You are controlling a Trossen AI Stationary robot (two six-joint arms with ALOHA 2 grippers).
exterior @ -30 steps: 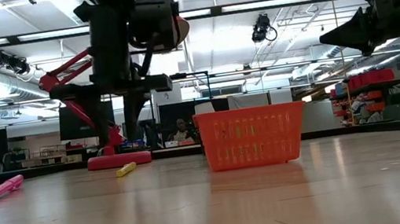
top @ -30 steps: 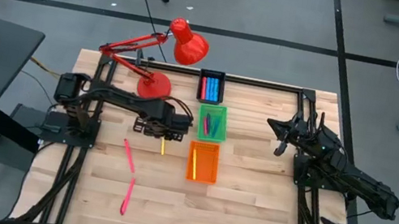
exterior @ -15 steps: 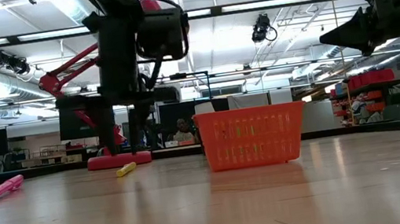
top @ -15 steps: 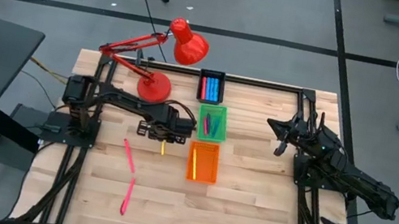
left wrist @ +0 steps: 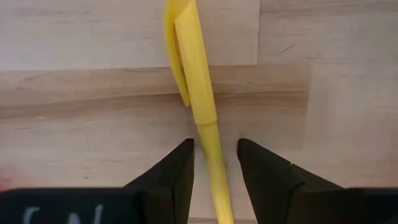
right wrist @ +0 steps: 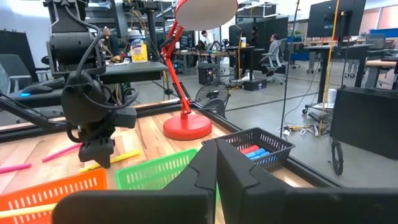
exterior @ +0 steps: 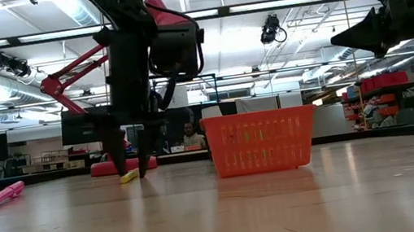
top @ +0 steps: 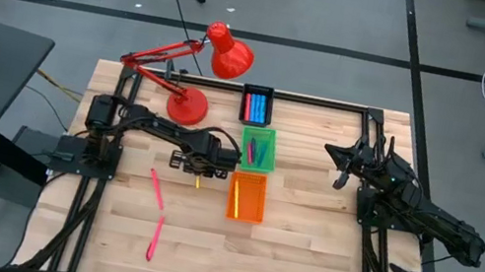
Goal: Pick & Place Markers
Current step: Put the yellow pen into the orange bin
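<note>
Two pink markers lie on the counter from above, while the left end effector sits over a yellow marker beside the orange tray. Low down, its fingers reach the counter astride that marker. Its wrist camera shows them apart, the marker between. The right end effector waits aloft, fingers together.

a yellow marker lies on the pale wooden table, running lengthwise between the two dark fingers. the left gripper straddles it, spread, with slim gaps on both sides.
</note>
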